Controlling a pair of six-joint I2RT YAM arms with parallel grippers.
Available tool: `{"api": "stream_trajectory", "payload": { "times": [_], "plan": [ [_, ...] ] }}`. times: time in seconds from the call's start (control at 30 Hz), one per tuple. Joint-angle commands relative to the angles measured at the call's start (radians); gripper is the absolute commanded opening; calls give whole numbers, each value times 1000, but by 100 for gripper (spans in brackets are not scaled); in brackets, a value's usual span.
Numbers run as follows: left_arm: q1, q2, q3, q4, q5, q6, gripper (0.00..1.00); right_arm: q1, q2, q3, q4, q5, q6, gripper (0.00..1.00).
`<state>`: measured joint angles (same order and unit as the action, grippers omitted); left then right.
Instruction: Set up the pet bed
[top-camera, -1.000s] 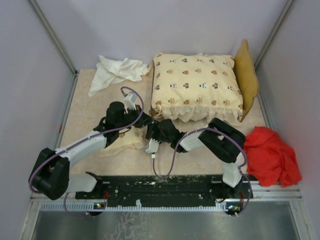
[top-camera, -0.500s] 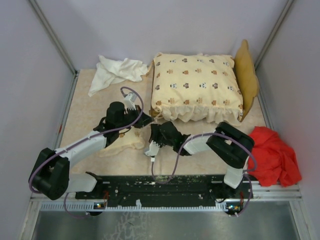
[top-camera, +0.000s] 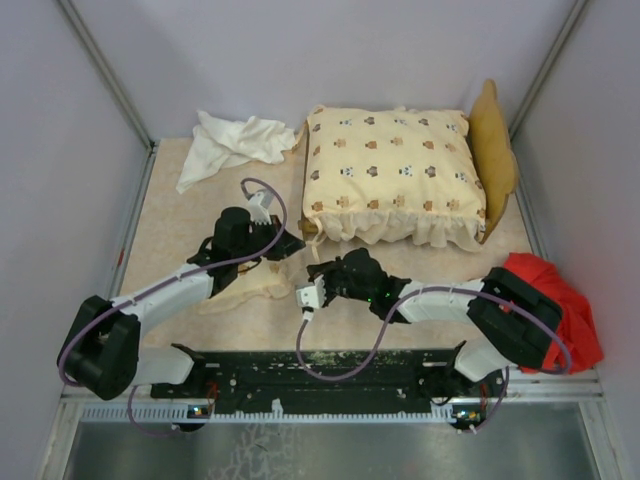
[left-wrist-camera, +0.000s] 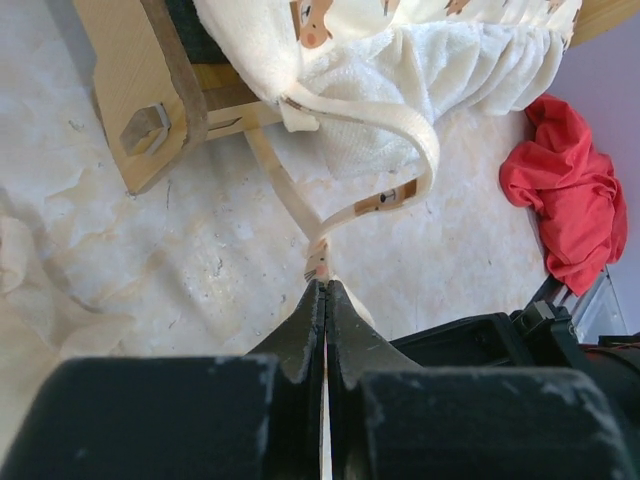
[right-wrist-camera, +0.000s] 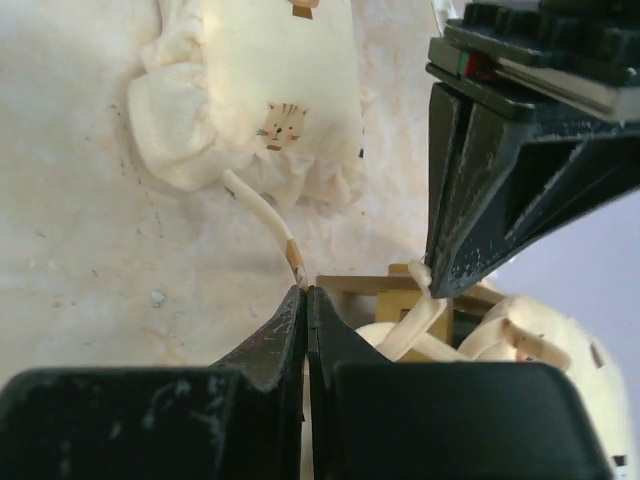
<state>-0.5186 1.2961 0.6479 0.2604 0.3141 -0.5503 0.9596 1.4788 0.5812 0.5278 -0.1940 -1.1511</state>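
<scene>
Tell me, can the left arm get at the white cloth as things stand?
Probably yes. The white cloth lies on bare table beyond the left end effector, with nothing between them. But that end effector is shut on a strap of the cushion, so it must let go first.

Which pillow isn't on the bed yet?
The small pillow, down on the table. The big cushion already sits on the bed frame.

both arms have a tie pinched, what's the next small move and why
Probably draw the right gripper away from the left gripper so the crossed ties pull tight. The left is shut on the cushion tie, the right on the cushion's other tie; the ties already cross, so the knot has been started.
</scene>
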Motion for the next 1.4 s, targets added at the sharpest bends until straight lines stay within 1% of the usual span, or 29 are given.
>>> {"api": "stream_trajectory", "payload": {
  "times": [0.0, 0.1, 0.17, 0.23, 0.3, 0.37, 0.43, 0.57, 0.67, 0.83, 0.9, 1.07, 1.2, 1.37],
  "plan": [
    [7, -12, -9, -1, -27, 8, 0, -28, -81, -9, 30, -27, 342, 0],
    [9, -7, -29, -11, -63, 9, 0, -72, -119, -40, 142, 36, 606, 0],
    [10, 6, -30, -37, -92, -1, 0, -119, -143, -60, 194, 43, 761, 0],
    [11, 21, -30, -38, -84, -6, 0, -171, -142, -52, 181, 33, 920, 0],
    [10, 33, -29, -37, -74, -15, 0, -208, -127, -21, 103, 36, 994, 0],
    [11, 43, -30, -36, -67, -17, 0, -219, -119, -1, 49, 71, 1018, 0],
    [11, 47, -32, -36, -72, -17, 0, -224, -130, -11, 57, 84, 1051, 0],
    [12, 48, -41, -23, -70, -29, 0, -225, -141, -54, 152, 189, 1125, 0],
    [12, 44, -43, -19, -57, -37, 0, -225, -124, -64, 205, 240, 1151, 0],
    [15, 46, -64, -25, -101, -57, 0, -225, -140, -129, 354, 307, 1227, 0],
    [17, 51, -65, -25, -93, -58, 0, -225, -138, -144, 381, 328, 1241, 0],
    [17, 51, -62, -28, -70, -62, 0, -225, -54, -107, 403, 254, 1212, 0],
    [17, 43, -67, -28, -50, -79, 0, -225, 37, -28, 401, 199, 1170, 0],
    [17, 39, -82, -27, -34, -94, 0, -225, 128, 51, 424, 192, 1140, 0]
  ]
}}
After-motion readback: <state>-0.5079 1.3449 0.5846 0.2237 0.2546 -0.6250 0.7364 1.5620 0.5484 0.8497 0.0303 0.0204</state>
